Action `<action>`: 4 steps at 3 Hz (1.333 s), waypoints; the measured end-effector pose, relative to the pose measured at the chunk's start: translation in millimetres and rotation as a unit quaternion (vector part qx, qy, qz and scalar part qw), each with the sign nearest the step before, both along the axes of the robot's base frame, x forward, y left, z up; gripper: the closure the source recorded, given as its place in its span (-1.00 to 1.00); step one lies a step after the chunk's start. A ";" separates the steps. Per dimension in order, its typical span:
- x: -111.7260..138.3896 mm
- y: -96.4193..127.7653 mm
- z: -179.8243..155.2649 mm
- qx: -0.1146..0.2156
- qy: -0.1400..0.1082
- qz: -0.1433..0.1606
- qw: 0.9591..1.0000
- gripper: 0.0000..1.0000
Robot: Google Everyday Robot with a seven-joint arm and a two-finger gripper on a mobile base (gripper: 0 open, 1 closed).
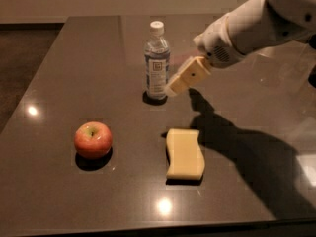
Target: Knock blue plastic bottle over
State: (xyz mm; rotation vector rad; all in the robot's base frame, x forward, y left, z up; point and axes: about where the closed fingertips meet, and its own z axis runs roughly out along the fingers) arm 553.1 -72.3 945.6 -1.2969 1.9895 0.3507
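Observation:
The blue plastic bottle point(157, 62) stands upright on the dark table point(64, 63), back centre, clear bluish with a white cap and printed label. My gripper point(174, 87) comes in from the upper right on a white arm point(256, 23). Its tan fingertips point(173, 87) are right beside the bottle's lower right side, at or nearly at its wall.
A red apple point(93, 139) sits at the front left. A yellow sponge point(184, 153) lies front centre, below the gripper. The table's front edge runs along the bottom of the view, the left edge borders a dark floor.

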 end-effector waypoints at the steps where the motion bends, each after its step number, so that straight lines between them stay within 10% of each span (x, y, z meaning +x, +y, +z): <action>1: 27.4 31.2 -6.8 0.040 -0.001 0.002 0.999 -1.00; 3: 52.4 75.3 -13.4 0.082 0.015 0.022 0.996 -0.79; 4: 56.9 85.3 -13.0 0.091 0.019 0.031 0.995 -0.32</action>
